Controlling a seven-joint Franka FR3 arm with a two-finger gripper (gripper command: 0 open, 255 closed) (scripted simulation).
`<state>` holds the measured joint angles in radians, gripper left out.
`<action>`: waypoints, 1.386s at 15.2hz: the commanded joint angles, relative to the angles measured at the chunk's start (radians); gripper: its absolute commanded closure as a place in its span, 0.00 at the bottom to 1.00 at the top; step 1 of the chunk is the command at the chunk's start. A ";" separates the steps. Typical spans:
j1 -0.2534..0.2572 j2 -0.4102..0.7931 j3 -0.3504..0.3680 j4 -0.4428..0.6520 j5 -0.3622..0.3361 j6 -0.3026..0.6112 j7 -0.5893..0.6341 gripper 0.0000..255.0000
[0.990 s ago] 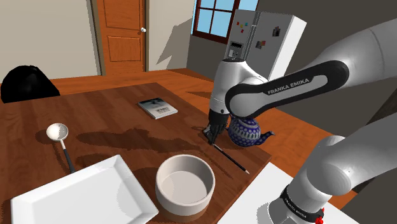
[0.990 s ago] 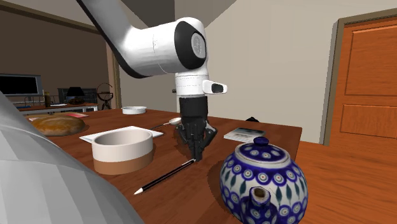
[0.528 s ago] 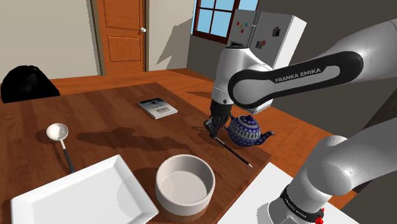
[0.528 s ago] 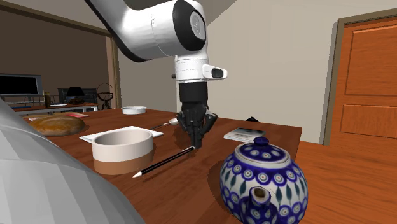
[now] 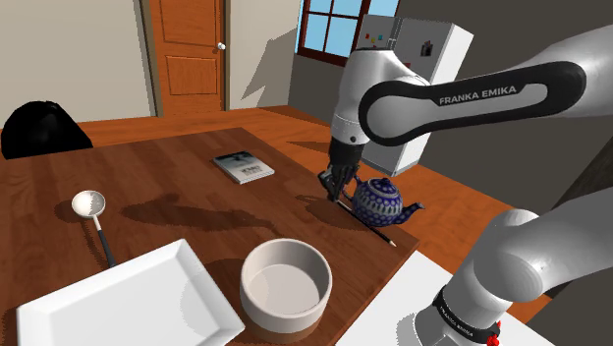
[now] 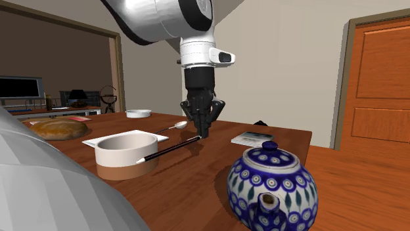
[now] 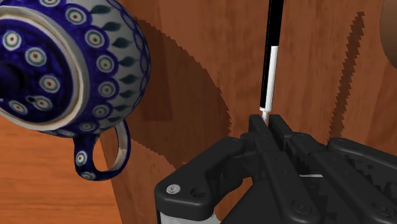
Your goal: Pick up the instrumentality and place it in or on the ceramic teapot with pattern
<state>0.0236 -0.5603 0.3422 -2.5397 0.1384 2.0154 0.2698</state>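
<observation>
Wrist view: gripper [image 7: 270, 124] pinching one end of a black-and-white pen [image 7: 273, 57]. Pen hangs clear above the wooden table [image 6: 190, 197], blue patterned teapot [image 6: 273, 184] near the gripper.

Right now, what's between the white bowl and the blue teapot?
The black pen, held at one end by the end effector above the bare wooden table; the second exterior view shows it.

A brown wooden desk [image 5: 167, 187] stands on an orange wood floor [image 5: 462, 192]. Beyond the desk are a panelled orange door [image 5: 189, 54], a window [image 5: 332, 25] and a white fridge [image 5: 447, 54].
</observation>
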 commanded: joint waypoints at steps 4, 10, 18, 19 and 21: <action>-0.002 -0.017 -0.012 0.058 -0.006 -0.075 -0.004 1.00; -0.005 -0.029 -0.024 0.130 -0.013 -0.159 -0.007 1.00; -0.011 -0.031 -0.037 0.235 -0.022 -0.266 -0.009 1.00; -0.011 -0.030 -0.039 0.249 -0.024 -0.279 -0.009 1.00; -0.020 -0.035 -0.060 0.246 -0.033 -0.282 -0.034 1.00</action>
<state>0.0077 -0.5916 0.2921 -2.2940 0.1094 1.7379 0.2476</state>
